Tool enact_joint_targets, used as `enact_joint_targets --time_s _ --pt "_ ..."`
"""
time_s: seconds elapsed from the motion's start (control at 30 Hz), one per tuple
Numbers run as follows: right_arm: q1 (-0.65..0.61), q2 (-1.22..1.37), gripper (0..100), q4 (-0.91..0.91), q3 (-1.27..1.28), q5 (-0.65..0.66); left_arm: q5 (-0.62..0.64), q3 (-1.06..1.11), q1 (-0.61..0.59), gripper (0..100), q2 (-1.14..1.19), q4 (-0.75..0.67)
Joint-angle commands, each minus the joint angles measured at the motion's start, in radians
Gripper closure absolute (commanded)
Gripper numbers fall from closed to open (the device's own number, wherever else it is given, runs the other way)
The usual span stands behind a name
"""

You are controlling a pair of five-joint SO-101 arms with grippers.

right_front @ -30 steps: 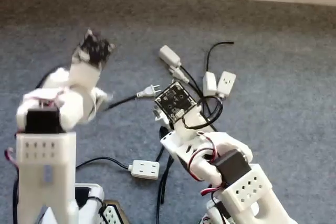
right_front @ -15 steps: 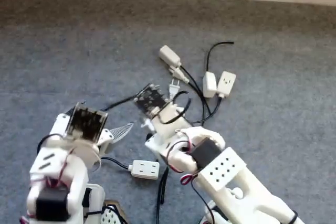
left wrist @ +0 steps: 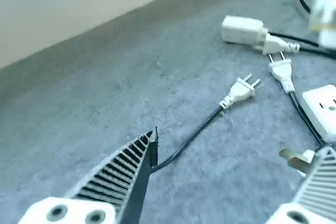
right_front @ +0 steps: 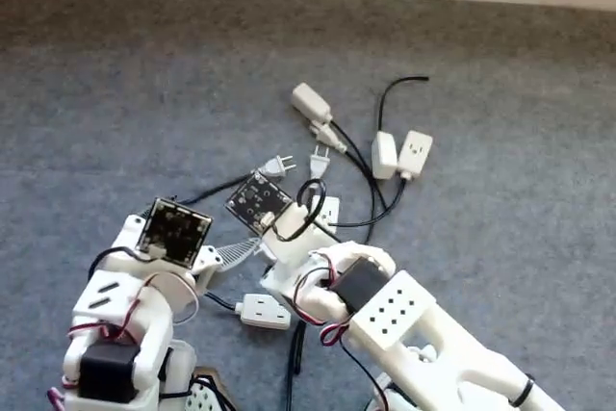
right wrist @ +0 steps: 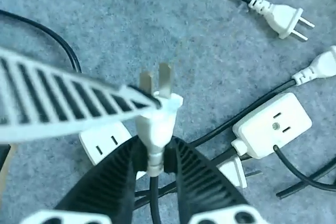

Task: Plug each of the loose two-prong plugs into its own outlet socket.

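From above, the right arm's wrist sat mid-carpet [right_front: 115, 84], with a loose plug [right_front: 274, 166] at its one o'clock and a free outlet [right_front: 265, 311] at its six o'clock.

In the left wrist view, the left claw [left wrist: 240, 145] was released, jaws wide, with nothing between them. The loose plug lay on the carpet-like surface beyond it.

In the right wrist view, the right claw [right wrist: 155, 153] was clenched on the held plug [right wrist: 156, 121] by its moulded body, prongs pointing outward. The left claw's ribbed finger [right wrist: 63, 106] touched it near the prong base.

The plug looked light, rigid and smooth, and its cord would likely tug. The flat sides behind the prongs seemed the best hold.
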Motion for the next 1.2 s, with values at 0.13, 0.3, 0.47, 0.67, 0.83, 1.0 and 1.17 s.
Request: enact_joint_targets --time_s 0.13,0.3,0.47,0.67,0.83,1.0,1.17 --pt "-0.004 -0.012 99.3 0.182 -0.257 -0.002 0.0 0.067 0.012 57 -0.007 -0.023" --pt "-0.004 -0.004 99.3 0.283 -0.392 0.0 0.0 0.081 0.012 57 -0.007 -0.025" --pt "-0.007 -0.004 99.3 0.291 -0.397 0.002 0.0 0.082 0.012 57 -0.007 -0.025" --pt "-0.007 -0.002 99.3 0.291 -0.403 0.002 -0.002 0.11 0.018 57 -0.007 -0.025" --pt "0.025 0.004 99.3 0.305 -0.406 0.002 -0.002 0.163 0.041 57 -0.007 -0.026" --pt "0.056 0.097 99.3 0.364 -0.469 0.0 -0.003 0.156 0.065 58 -0.007 -0.025" --pt "0.058 0.197 99.3 0.417 -0.509 0.0 0.002 0.073 -0.091 58 -0.007 -0.034"
